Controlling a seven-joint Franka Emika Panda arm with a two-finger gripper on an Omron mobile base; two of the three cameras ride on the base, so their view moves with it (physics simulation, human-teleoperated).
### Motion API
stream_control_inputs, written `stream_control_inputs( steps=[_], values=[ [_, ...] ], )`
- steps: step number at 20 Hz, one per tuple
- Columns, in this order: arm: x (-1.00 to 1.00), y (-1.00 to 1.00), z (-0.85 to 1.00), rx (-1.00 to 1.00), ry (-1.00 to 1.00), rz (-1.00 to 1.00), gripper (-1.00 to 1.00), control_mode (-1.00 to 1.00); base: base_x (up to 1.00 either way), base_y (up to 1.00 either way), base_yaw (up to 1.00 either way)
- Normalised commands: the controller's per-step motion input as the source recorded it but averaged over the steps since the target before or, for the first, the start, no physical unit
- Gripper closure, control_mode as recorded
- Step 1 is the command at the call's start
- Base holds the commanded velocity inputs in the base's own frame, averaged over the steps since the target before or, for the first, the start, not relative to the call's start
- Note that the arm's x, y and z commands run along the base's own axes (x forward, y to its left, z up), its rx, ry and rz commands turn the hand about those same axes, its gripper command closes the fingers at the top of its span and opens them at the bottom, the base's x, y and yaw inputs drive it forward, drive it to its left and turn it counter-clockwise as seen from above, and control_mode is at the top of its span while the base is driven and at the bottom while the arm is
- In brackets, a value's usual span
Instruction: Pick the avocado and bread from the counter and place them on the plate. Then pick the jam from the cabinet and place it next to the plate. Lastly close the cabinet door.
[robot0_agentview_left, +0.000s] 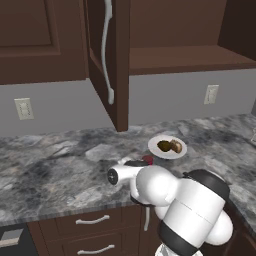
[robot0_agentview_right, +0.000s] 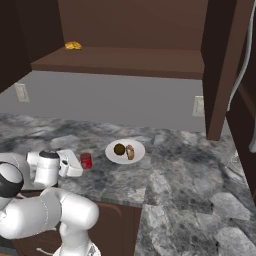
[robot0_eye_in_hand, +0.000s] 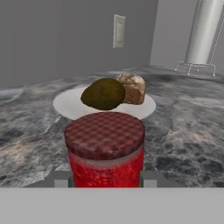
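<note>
Jam (robot0_eye_in_hand: 105, 151), a red jar with a checked lid, sits between our fingers (robot0_eye_in_hand: 61, 180), which rise on either side of its base in the hand view; they appear closed on the jar, though we cannot see the contact itself. We take the plate (robot0_eye_in_hand: 65, 107) as our landmark. The jar stands upright just in front of the plate on the marble table (robot0_eye_in_hand: 188, 131), on the side nearest the robot, close to its rim but not on it. On the plate lie the avocado (robot0_eye_in_hand: 103, 93) and the bread (robot0_eye_in_hand: 132, 89), touching each other, with the bread behind and to the right of the avocado in the hand view. In the right base view the jam (robot0_agentview_right: 86, 160) is just left of the plate (robot0_agentview_right: 137, 154), with the gripper (robot0_agentview_right: 80, 164) reaching it from the left. Above and behind the plate the cabinet door (robot0_agentview_left: 107, 60) stands open, swung out over the table, and a small yellow item (robot0_agentview_right: 73, 46) rests on the cabinet shelf (robot0_agentview_right: 120, 62).
</note>
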Motion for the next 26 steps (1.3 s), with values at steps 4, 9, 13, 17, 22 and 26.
stream_control_inputs(
  steps=[4,9,13,17,22,26],
  values=[
    [0.0,0.0,-0.13,0.0,-0.01,0.0,1.0,-1.0,0.0,0.0,0.0],
    [0.0,0.0,-0.14,0.0,-0.03,0.0,1.0,-1.0,0.0,0.0,0.0],
    [0.0,0.0,-0.14,0.0,-0.03,0.0,1.0,-1.0,0.0,0.0,0.0],
    [0.0,0.0,-0.14,0.0,-0.04,0.0,1.0,-1.0,0.0,0.0,0.0],
    [0.0,0.0,-0.16,0.0,-0.03,0.0,1.0,-1.0,0.0,0.0,0.0],
    [0.02,0.0,-0.14,-0.01,0.0,0.0,-1.0,-1.0,0.0,0.0,0.0]
  ],
)
